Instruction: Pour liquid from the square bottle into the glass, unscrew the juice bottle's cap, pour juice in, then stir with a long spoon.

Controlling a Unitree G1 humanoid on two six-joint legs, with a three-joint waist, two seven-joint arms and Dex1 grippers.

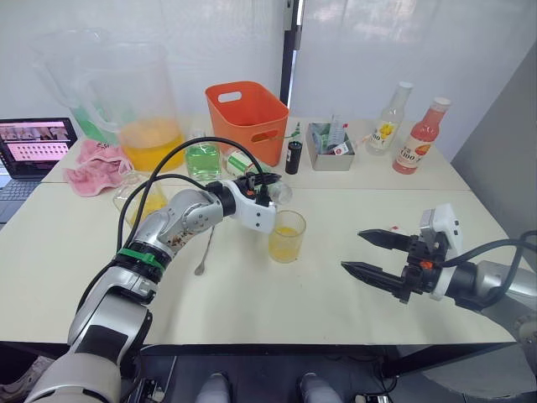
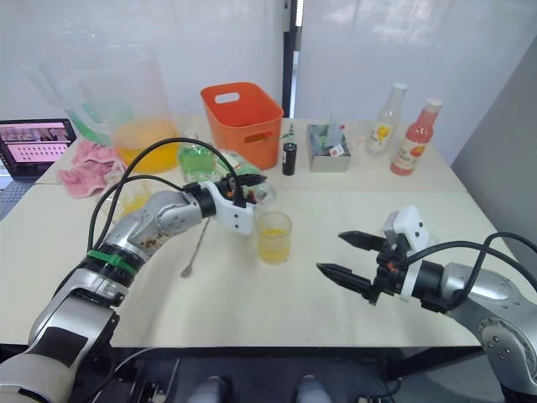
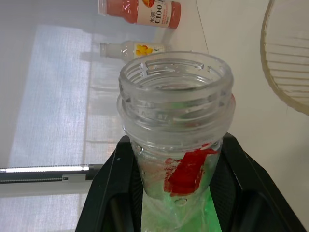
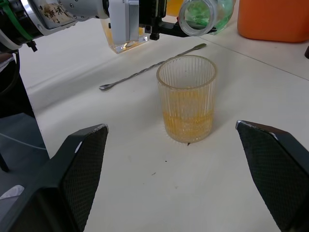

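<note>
Left eye view: left hand (image 1: 267, 186) grips juice bottle (image 1: 252, 170), uncapped.

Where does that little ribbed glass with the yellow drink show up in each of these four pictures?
Left eye view: the glass stands mid-table, just right of the left gripper.
Right eye view: mid-table, same spot.
Left wrist view: partly in view, at the upper right edge.
Right wrist view: centre, between the right gripper's fingers.
Shared landmark: the long spoon beside it.

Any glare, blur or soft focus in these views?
Left eye view: bright backlit curtain, big pitcher washed out. Left wrist view: juice bottle sharp, background bottles soft. Right wrist view: glass crisp, faint shadows, near fingers soft.
</note>
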